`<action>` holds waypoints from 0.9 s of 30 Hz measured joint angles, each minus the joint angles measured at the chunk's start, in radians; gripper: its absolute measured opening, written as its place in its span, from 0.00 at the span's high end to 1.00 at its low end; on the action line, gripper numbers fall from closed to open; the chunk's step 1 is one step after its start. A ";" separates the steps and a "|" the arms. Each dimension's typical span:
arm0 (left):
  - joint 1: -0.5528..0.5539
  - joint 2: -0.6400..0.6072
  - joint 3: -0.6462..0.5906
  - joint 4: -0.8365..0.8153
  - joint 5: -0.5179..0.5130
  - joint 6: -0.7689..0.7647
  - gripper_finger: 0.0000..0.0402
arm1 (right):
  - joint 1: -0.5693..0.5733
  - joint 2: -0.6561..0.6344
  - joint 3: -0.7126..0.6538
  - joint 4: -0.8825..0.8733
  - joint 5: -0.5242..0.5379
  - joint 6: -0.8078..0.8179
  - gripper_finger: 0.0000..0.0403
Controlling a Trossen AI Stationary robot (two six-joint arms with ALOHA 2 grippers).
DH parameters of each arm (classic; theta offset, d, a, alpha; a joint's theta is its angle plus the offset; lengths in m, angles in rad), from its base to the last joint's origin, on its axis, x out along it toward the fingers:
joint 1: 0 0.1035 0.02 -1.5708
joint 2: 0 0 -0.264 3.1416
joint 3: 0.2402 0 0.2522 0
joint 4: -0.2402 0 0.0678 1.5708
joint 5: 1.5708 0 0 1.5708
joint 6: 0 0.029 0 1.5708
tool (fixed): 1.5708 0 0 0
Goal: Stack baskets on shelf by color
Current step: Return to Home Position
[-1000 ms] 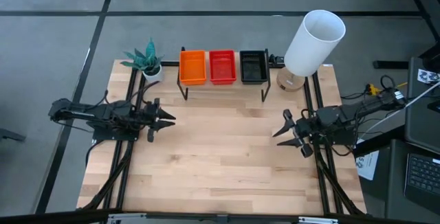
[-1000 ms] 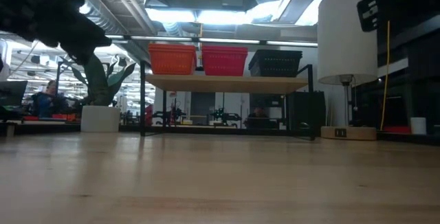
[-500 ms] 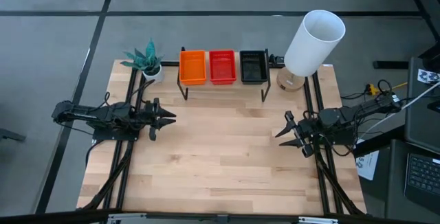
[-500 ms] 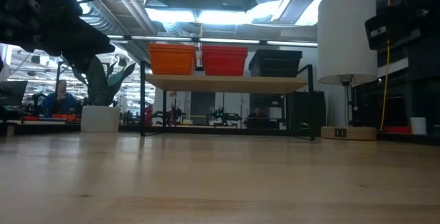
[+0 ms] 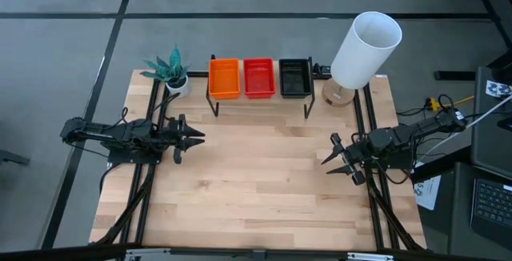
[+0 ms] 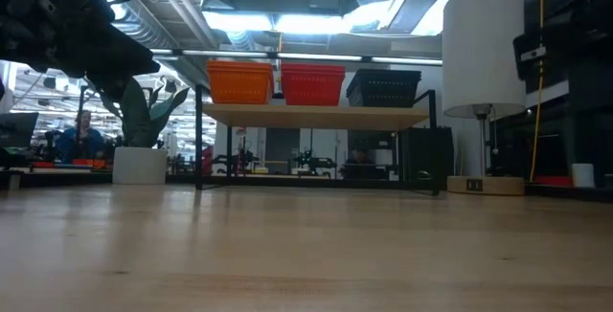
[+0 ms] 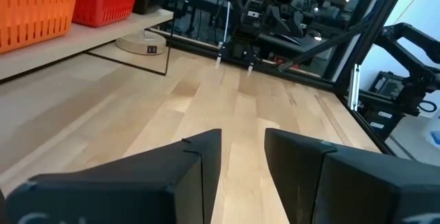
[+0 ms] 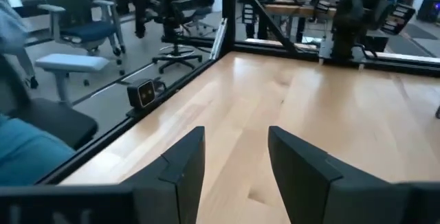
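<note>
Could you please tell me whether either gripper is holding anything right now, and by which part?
Nothing is held: the left gripper and the right gripper are both open and empty.

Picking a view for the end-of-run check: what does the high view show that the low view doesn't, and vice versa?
High view only: the basket insides from above, and the left gripper and right gripper at the table's two sides, away from the shelf. Low view only: the baskets' side walls, the shelf's legs, a person in the room behind. Both: an orange basket, a red basket and a black basket side by side on the shelf, with lamp and plant.
</note>
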 joint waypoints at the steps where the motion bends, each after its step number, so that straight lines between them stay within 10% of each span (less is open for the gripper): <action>1: 0.000 0.000 0.000 0.000 0.000 0.000 0.74 | 0.000 0.000 0.000 -0.001 -0.003 -0.011 0.60; 27: 0.000 0.001 0.000 -0.002 0.000 0.000 0.74 | -0.146 -0.284 -0.066 0.196 -0.030 -0.095 0.60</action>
